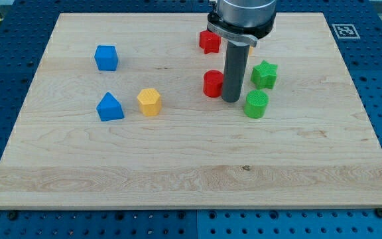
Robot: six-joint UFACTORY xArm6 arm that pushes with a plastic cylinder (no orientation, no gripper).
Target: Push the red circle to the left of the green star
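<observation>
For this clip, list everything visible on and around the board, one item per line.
red circle: 1, red, centre-top of the board, just on the view's left of my tip
green star: 1, green, on the view's right of the rod
green circle: 1, green, below the green star
red star: 1, red, near the view's top, left of the rod
yellow block: 1, yellow, left of centre
blue cube: 1, blue, upper left
blue triangle: 1, blue, left of the yellow block
board: 1, light wood, on a blue table
marker tag: 1, black and white, upper right
my tip: 1, dark, between the red circle and the green blocks
</observation>
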